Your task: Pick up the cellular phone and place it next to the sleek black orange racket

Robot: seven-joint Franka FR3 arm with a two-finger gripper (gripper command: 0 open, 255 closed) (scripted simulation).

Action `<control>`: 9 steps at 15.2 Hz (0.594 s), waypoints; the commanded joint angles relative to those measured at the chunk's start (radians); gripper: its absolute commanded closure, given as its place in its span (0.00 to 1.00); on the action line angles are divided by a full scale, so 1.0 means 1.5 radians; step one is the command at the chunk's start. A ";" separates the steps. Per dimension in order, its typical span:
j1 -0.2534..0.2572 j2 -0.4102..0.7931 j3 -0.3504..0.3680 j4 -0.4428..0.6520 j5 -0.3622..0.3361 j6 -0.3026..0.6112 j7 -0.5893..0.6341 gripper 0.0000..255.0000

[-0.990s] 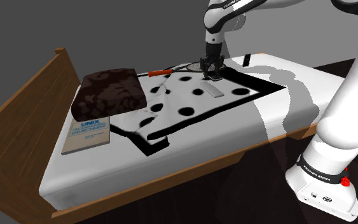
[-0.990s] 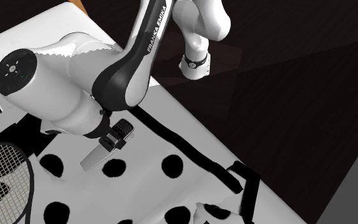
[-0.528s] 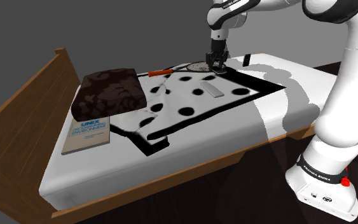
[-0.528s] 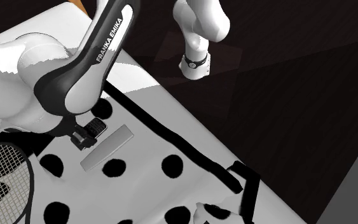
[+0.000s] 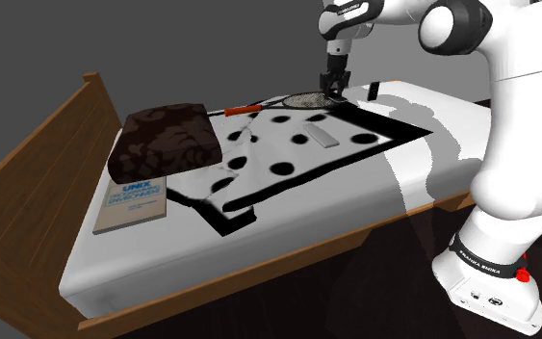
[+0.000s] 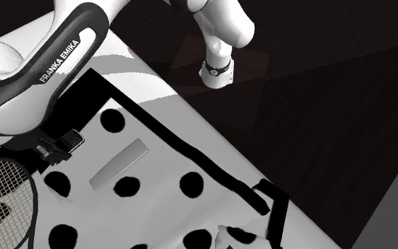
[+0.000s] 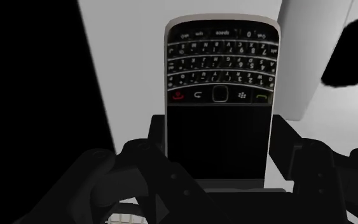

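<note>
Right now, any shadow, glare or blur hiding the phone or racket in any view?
Shoulder view: no glare or blur; the shadow of the arm lies soft and grey on the bed, right of the racket. Second exterior view: a grey shadow band crosses the bed by the arm; racket strings crisp. Wrist view: phone evenly lit, keys legible; its pale rim sets its dark screen apart from the black jaws.
</note>
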 commanded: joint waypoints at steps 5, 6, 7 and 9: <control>-0.058 0.171 -0.007 0.277 0.013 -0.109 -0.048 1.00; -0.057 0.169 -0.007 0.264 0.013 -0.098 -0.048 1.00; -0.056 0.166 -0.007 0.251 0.013 -0.088 -0.049 1.00; -0.055 0.164 -0.007 0.229 0.013 -0.068 -0.050 1.00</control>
